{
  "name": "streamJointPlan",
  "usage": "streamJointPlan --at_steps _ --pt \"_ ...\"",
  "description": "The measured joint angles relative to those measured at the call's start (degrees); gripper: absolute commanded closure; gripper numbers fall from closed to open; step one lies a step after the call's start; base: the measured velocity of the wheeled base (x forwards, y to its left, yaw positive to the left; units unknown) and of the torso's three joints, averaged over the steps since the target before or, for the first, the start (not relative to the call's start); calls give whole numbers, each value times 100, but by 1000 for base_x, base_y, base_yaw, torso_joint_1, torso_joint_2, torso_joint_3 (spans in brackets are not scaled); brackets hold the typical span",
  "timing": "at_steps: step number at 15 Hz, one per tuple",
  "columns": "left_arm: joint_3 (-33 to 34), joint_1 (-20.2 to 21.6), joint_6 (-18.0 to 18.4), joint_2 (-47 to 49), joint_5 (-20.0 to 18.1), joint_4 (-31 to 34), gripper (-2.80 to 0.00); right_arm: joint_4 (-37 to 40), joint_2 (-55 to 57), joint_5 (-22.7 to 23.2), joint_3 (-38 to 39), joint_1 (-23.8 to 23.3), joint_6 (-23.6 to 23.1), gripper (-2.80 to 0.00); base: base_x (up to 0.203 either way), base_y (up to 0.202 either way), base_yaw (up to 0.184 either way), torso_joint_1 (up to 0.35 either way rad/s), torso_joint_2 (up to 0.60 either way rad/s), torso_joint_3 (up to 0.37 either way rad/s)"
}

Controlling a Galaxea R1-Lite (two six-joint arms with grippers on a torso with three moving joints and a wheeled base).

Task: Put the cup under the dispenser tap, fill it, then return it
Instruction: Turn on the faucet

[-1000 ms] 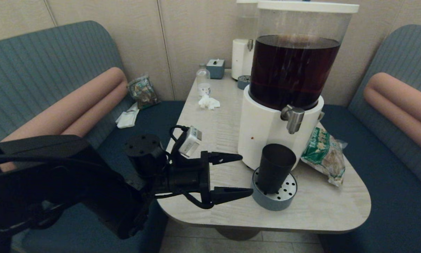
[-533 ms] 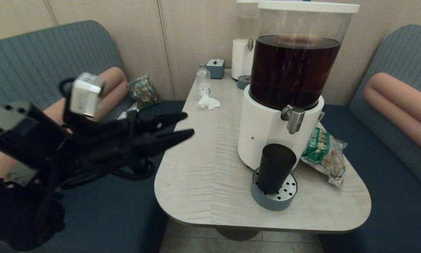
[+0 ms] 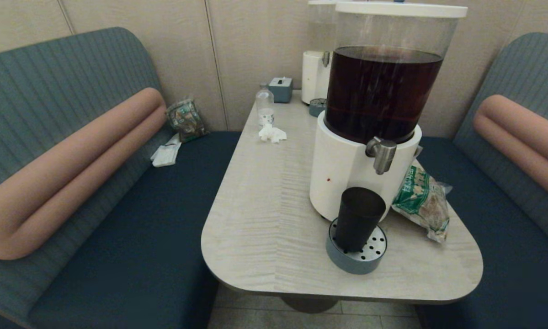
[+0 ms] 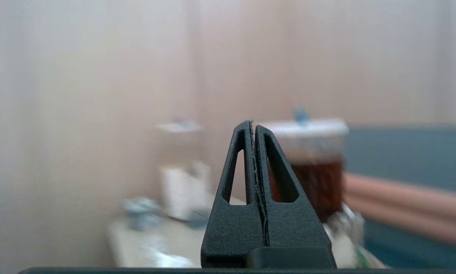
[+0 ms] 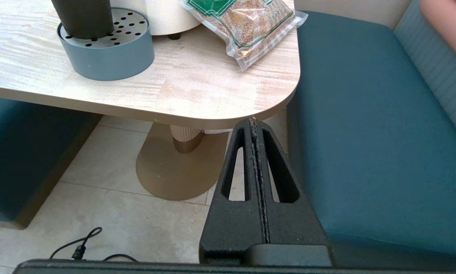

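Note:
The dark smoky cup stands upright on the round grey drip tray, below the silver tap of the white-based dispenser with the dark brown tank. The cup and the tray also show in the right wrist view. Neither arm shows in the head view. My left gripper is shut and empty, held away from the table with the brown tank beyond it. My right gripper is shut and empty, low, just off the table's near right corner.
A green snack bag lies right of the dispenser. At the table's far end are a small clear bottle, a crumpled tissue, a grey box and a second white dispenser. Blue benches flank the table.
My left arm, open beside the cup a second ago, drew back to the left, shut its fingers and left the head view. The cup has stayed on the drip tray.

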Motion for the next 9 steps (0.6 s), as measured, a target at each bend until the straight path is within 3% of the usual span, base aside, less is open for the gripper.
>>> streamJointPlan --at_steps 3,5,9 --pt "202 441 -28 -1638 494 1435 0 2 0 0 0 0 5 0 0 0 0 0 0 0" --pt "468 698 -70 -2485 619 2322 0 -2 0 -9 0 0 71 0 0 0 0 0 0 0" --pt "927 696 -710 -3655 690 3385 0 -2 0 -15 0 0 132 0 0 0 0 0 0 0"
